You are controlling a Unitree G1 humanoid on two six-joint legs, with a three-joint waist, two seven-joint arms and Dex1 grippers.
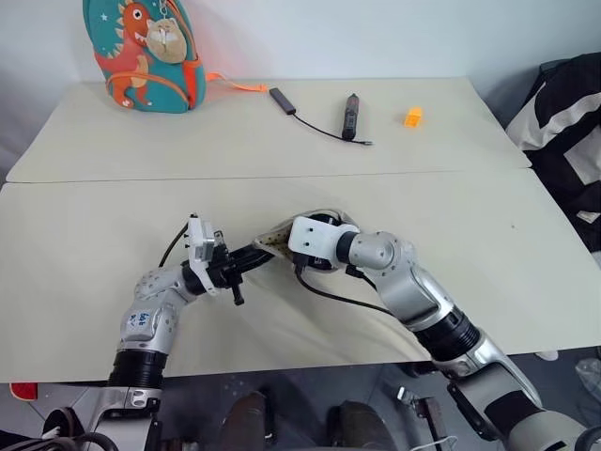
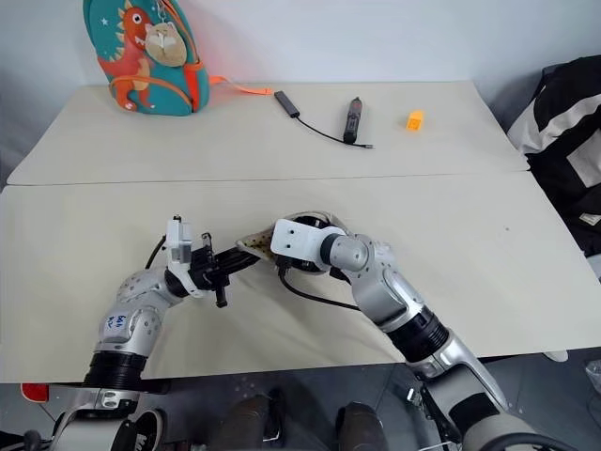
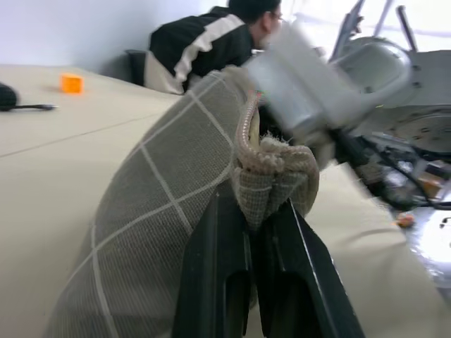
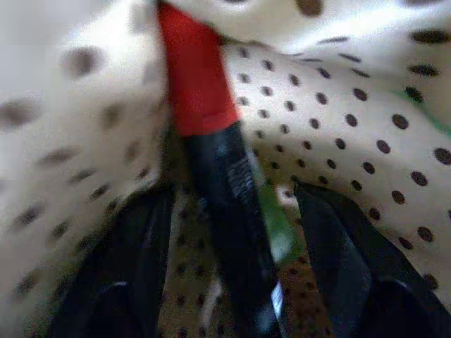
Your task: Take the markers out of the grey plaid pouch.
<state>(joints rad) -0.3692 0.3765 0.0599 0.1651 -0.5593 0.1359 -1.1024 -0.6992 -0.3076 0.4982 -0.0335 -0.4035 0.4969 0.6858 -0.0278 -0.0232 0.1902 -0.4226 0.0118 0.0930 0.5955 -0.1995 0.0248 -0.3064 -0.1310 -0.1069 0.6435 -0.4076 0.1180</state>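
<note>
Grey plaid pouch (image 3: 169, 183) sat mid-table, its edge clamped by the left gripper (image 3: 262, 211). From 3 o'clock, the right gripper (image 4: 232, 232) reached inside, fingers (image 4: 134, 267) apart around the red marker (image 4: 211, 141), a green marker (image 4: 276, 232) beside it.

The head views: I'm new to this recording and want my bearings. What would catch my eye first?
At the near table's middle, the left end effector pinches the grey plaid pouch by its zipper edge while the right end effector is inside its dotted lining, open around a red and black marker. At the far table's left end stands a teal dinosaur backpack.
</note>
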